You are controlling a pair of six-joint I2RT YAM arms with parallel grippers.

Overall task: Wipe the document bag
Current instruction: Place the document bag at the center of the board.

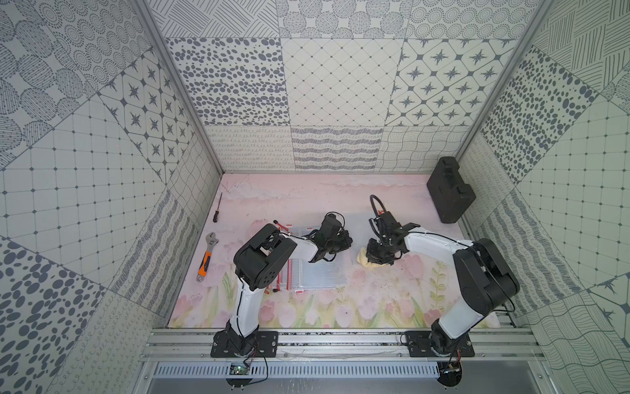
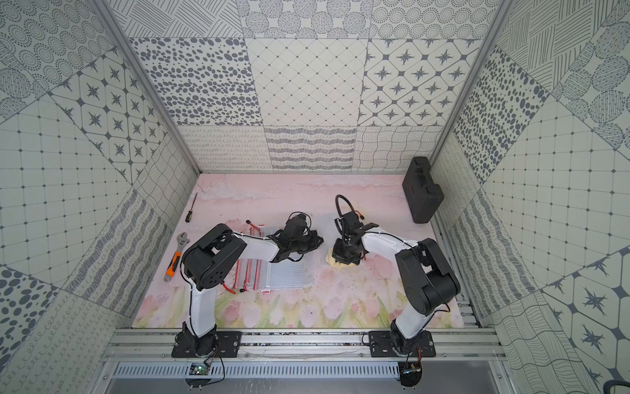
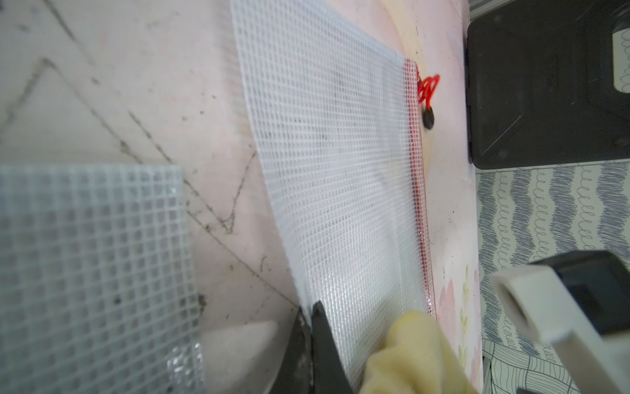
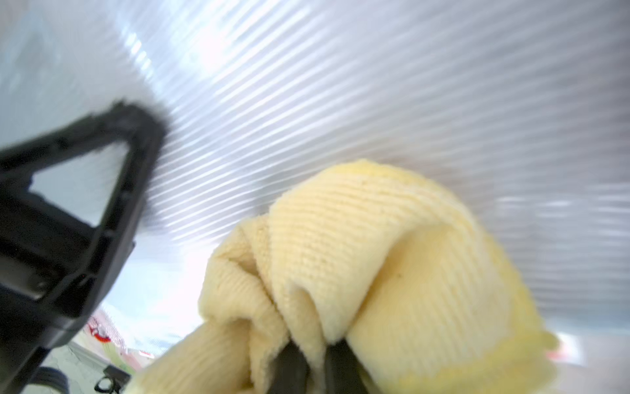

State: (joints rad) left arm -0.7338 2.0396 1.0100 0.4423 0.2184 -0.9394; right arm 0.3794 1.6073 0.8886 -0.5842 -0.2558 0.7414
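Note:
The document bag (image 1: 359, 225) (image 2: 324, 221) is a translucent mesh pouch with a red zipper (image 3: 421, 204), lying on the pink mat between the two arms. My left gripper (image 1: 346, 240) (image 3: 312, 308) is shut on the bag's near edge, its dark fingers pressed together there. My right gripper (image 1: 376, 261) (image 4: 317, 351) is shut on a bunched yellow cloth (image 1: 363, 261) (image 2: 332, 261) (image 4: 375, 256). The cloth rests against the bag's surface (image 4: 375, 85) near its corner (image 3: 409, 348). The right fingertips are mostly buried in the cloth.
A stack of other mesh bags (image 1: 317, 273) (image 3: 92, 256) lies under the left arm. An orange-handled wrench (image 1: 207, 254) and a screwdriver (image 1: 217, 208) lie at the far left. A black case (image 1: 450, 189) (image 3: 545, 85) stands at the back right corner.

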